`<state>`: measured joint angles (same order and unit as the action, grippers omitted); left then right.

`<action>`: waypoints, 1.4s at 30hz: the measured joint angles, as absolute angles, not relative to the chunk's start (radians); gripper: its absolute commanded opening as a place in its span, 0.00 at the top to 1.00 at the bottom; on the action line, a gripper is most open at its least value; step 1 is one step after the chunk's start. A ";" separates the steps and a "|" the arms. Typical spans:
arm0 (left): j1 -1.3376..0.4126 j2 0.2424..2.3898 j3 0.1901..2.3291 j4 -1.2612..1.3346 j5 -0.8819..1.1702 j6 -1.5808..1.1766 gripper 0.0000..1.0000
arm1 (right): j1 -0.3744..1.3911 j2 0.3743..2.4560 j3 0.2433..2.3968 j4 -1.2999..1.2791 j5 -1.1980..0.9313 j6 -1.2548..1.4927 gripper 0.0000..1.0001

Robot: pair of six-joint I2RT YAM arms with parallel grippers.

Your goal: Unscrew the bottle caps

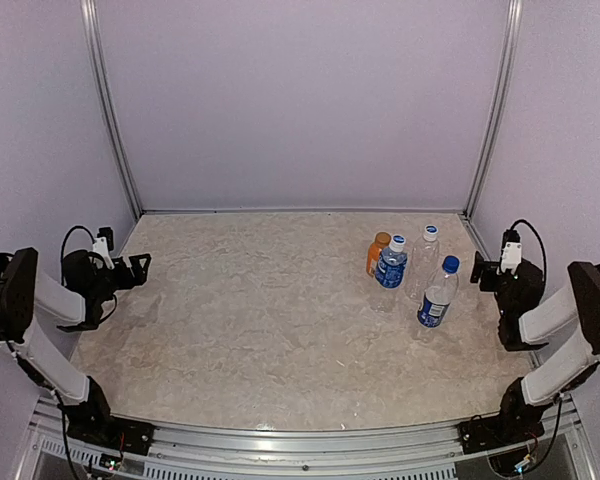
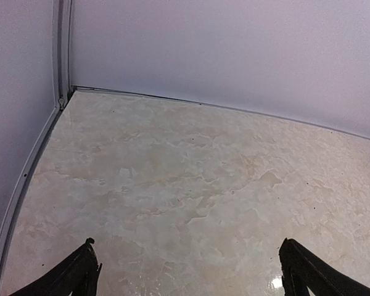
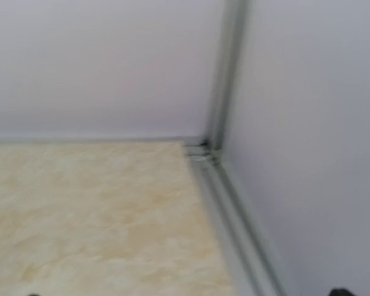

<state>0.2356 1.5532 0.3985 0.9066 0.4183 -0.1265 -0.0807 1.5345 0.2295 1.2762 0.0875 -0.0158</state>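
Four bottles stand upright and capped, close together at the right of the table in the top view: a short orange bottle (image 1: 377, 254), a clear blue-labelled bottle (image 1: 391, 264) with a white cap, a clear unlabelled bottle (image 1: 426, 256), and a blue-labelled bottle (image 1: 438, 294) with a blue cap. My left gripper (image 1: 140, 266) is open and empty at the far left, well away from them. My right gripper (image 1: 482, 269) is open and empty, just right of the blue-capped bottle. Neither wrist view shows a bottle; the left wrist view shows spread fingertips (image 2: 80, 274).
Marbled tabletop (image 1: 260, 310) enclosed by pale walls on three sides, with metal posts at the back corners (image 1: 488, 120). The right wrist view, blurred, faces the back right corner (image 3: 203, 148). The left wrist view faces bare tabletop (image 2: 191, 179) and the back wall.
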 measured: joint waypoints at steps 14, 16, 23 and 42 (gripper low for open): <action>0.261 1.525 0.496 0.688 0.413 -0.150 0.01 | -0.097 0.862 0.658 0.284 0.038 0.133 0.12; 0.268 1.493 0.625 0.516 0.419 -0.142 0.01 | -0.097 0.825 0.741 0.165 -0.031 0.149 0.19; 0.202 1.317 0.916 0.064 0.488 -0.022 0.01 | 0.038 0.893 1.023 -0.134 -0.141 0.229 0.28; -0.230 1.232 1.315 -0.918 0.582 0.183 0.01 | 0.699 1.554 1.543 -0.878 0.381 0.347 0.27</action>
<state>-0.2302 1.2320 1.3148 -0.9176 0.5816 0.1829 0.6994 1.5543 1.5433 -0.8780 0.3809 0.3473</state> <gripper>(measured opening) 0.988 0.781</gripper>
